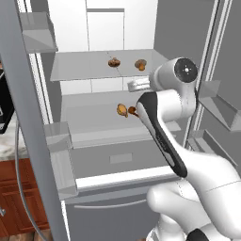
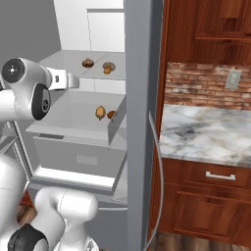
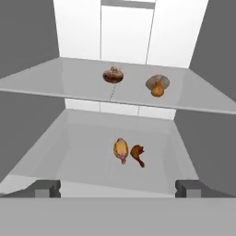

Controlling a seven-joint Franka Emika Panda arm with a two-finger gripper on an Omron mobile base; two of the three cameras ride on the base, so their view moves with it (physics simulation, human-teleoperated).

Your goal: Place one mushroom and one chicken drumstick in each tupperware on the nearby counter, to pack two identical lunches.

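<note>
Gripper (image 3: pixel 118 188) hanging wide open, empty, facing fridge shelves; drumsticks (image 3: pixel 121 150) lying side by side, risking nudging one while grabbing the other.

A home kitchen: an open fridge (image 1: pixel 113 141) with food on its shelves (image 3: pixel 83 78), a marble tabletop (image 2: pixel 206 135) at 3 o'clock, wood cabinets (image 2: pixel 211 206), brick backsplash (image 2: pixel 196 86).

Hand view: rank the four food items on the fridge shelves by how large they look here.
1. Pale drumstick, lower shelf, farther from the camera.
2. Darker drumstick beside it, close in size to the first.
3. Mushrooms on the upper shelf, dark-capped and pale-capped: alike, not ranked. They sit nearer, so true sizes are unsure.
</note>
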